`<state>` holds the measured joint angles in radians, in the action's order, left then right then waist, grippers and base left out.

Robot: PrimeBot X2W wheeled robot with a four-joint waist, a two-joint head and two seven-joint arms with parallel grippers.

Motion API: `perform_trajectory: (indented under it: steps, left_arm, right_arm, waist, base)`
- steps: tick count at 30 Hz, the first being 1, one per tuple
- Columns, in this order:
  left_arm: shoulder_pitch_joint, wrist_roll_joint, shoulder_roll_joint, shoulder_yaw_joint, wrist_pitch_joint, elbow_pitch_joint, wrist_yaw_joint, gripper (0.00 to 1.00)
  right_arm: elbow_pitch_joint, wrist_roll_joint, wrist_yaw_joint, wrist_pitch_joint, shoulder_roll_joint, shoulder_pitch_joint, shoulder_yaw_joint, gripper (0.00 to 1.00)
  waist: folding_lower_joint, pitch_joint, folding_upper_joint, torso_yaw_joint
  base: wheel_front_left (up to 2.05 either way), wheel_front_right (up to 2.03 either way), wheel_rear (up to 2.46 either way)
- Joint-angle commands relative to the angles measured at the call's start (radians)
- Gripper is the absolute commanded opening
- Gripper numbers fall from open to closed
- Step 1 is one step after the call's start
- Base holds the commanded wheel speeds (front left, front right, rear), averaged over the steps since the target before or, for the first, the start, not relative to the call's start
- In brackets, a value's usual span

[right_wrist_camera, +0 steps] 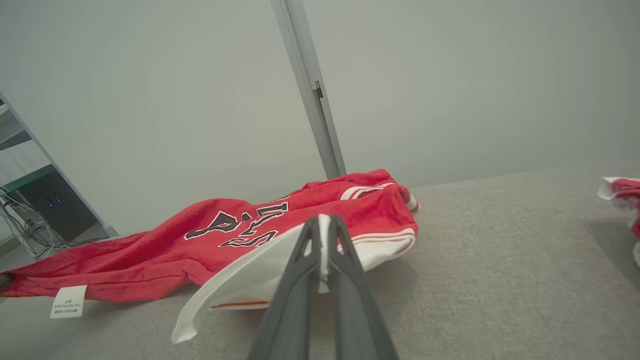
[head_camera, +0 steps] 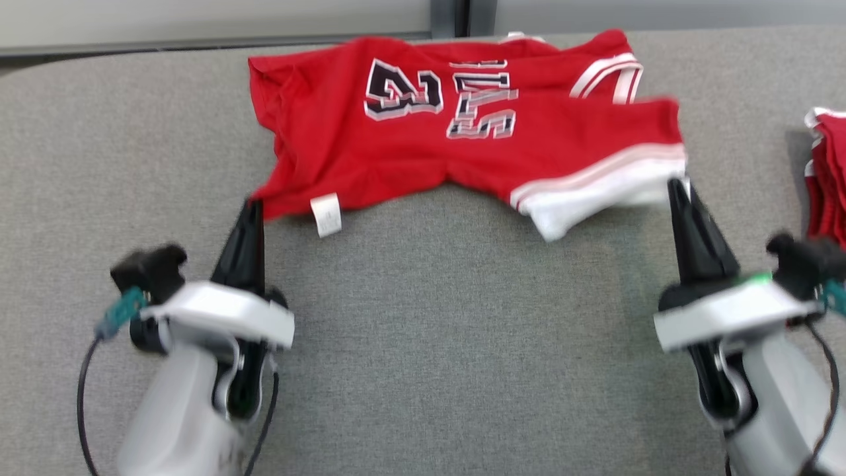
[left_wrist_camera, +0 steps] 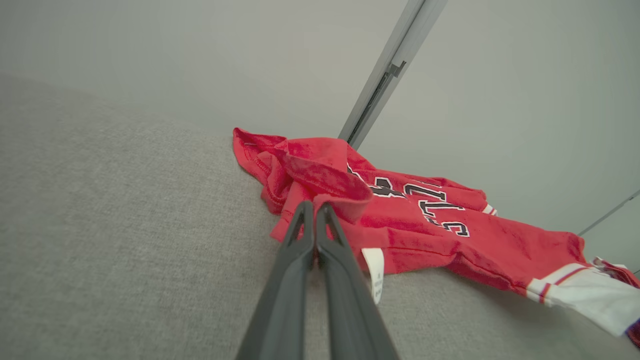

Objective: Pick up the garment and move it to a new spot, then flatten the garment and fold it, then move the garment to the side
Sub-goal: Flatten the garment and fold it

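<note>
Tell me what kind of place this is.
Probably a robot test lab or workroom set up for folding clothes: a grey cloth-covered table holding a red jersey and a stack of red garments, bare pale partition walls, and a rack with cabling.

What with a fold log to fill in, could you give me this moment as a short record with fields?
surface: grey table
garment: red jersey, crumpled, print up, at the table's far side
left gripper: shut on the jersey's red corner, beside the tag
right gripper: shut on the jersey's white band
progress: not yet flattened or folded
other: red cloth pile at the right edge
</note>
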<state>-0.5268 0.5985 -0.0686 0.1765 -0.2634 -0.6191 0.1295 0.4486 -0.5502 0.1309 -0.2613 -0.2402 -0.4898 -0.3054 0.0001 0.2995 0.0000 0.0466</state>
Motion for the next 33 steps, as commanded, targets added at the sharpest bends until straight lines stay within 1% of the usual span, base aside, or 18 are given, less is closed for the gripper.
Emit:
perform_trajectory:
  steps: [1,4,5,6,8,10,11,12,13,16,19,20,21,24,28,31,33]
  left_arm:
    - [0.068,-0.006,-0.011,-0.002,-0.001,0.038,0.002,0.00]
    - [0.186,0.001,-0.025,-0.003,-0.001,0.099,0.002,0.00]
    - [0.249,0.008,-0.031,-0.003,0.002,0.137,0.001,0.00]
    - [0.280,0.003,-0.040,-0.002,0.007,0.157,-0.006,0.00]
    - [0.338,0.014,-0.048,-0.007,0.026,0.210,-0.020,0.00]
    - [0.391,0.009,-0.065,-0.011,0.047,0.273,-0.045,0.00]
    - [0.391,0.009,-0.065,-0.011,0.047,0.273,-0.045,0.00]
    - [0.425,0.014,-0.070,-0.013,0.065,0.306,-0.057,0.00]
    - [0.487,0.018,-0.084,-0.023,0.090,0.382,-0.087,0.00]
    - [0.581,0.031,-0.097,-0.032,0.143,0.496,-0.130,0.00]
    - [0.651,0.026,-0.120,-0.036,0.204,0.616,-0.173,0.00]
    - [0.670,0.029,-0.126,-0.037,0.224,0.651,-0.185,0.00]
    - [0.670,0.029,-0.126,-0.037,0.224,0.651,-0.185,0.00]
    - [0.703,0.036,-0.142,-0.041,0.280,0.726,-0.215,0.00]
    - [0.706,0.044,-0.154,-0.034,0.336,0.752,-0.236,0.00]
    - [0.662,0.054,-0.157,-0.028,0.370,0.724,-0.232,0.00]
    - [0.625,0.058,-0.162,-0.020,0.386,0.694,-0.222,0.00]
  right_arm:
    - [-0.058,0.015,0.000,-0.004,-0.002,0.086,0.023,0.00]
    - [-0.170,0.042,0.000,-0.004,0.002,0.256,0.081,0.00]
    - [-0.252,0.062,0.000,0.012,0.012,0.358,0.120,0.00]
    - [-0.294,0.078,0.000,0.026,0.020,0.411,0.137,0.00]
    - [-0.384,0.101,0.000,0.061,0.037,0.510,0.174,0.00]
    - [-0.464,0.124,0.000,0.105,0.060,0.599,0.212,0.00]
    - [-0.464,0.124,0.000,0.105,0.060,0.599,0.212,0.00]
    - [-0.502,0.135,0.000,0.133,0.074,0.645,0.223,0.00]
    - [-0.579,0.153,0.000,0.180,0.090,0.717,0.235,0.00]
    - [-0.671,0.168,-0.001,0.239,0.101,0.813,0.256,0.00]
    - [-0.744,0.175,0.000,0.286,0.115,0.870,0.264,0.00]
    - [-0.760,0.175,0.000,0.299,0.116,0.881,0.261,0.00]
    - [-0.760,0.175,0.000,0.299,0.116,0.881,0.261,0.00]
    - [-0.775,0.168,0.000,0.333,0.121,0.892,0.249,0.00]
    - [-0.750,0.154,0.000,0.341,0.134,0.862,0.254,0.00]
    - [-0.701,0.146,0.000,0.344,0.136,0.820,0.258,0.00]
    - [-0.657,0.129,0.000,0.329,0.139,0.768,0.262,0.00]
  waist:
    - [-0.0001,-0.046,0.0000,0.005]
    - [-0.0001,-0.089,0.0000,0.014]
    - [-0.0001,-0.111,0.0000,0.025]
    - [-0.0001,-0.123,0.0000,0.029]
    - [-0.0001,-0.151,0.0000,0.033]
    - [-0.0001,-0.176,0.0000,0.037]
    - [-0.0001,-0.176,0.0000,0.037]
    - [-0.0001,-0.191,0.0000,0.037]
    - [-0.0001,-0.214,0.0000,0.032]
    - [-0.0001,-0.247,0.0000,0.024]
    - [-0.0001,-0.263,0.0000,0.018]
    - [-0.0001,-0.265,0.0000,0.016]
    - [-0.0001,-0.265,0.0000,0.016]
    - [-0.0001,-0.269,0.0000,0.011]
    - [-0.0001,-0.262,0.0000,0.007]
    - [-0.0001,-0.238,0.0000,0.005]
    - [-0.0001,-0.208,0.0000,0.007]
  base:
    - [0.00,0.00,0.00]
    - [0.00,0.00,0.00]
    - [0.00,0.00,0.00]
    - [0.00,0.00,0.00]
    - [0.00,0.00,0.00]
    - [0.00,0.00,0.00]
    - [0.00,0.00,0.00]
    - [0.00,0.00,0.00]
    - [0.00,0.00,0.00]
    - [0.00,0.00,0.00]
    - [0.00,0.00,0.00]
    - [0.00,0.00,0.00]
    - [0.00,0.00,0.00]
    - [0.00,0.00,0.00]
    - [0.00,0.00,0.00]
    - [0.00,0.00,0.00]
    - [0.00,0.00,0.00]
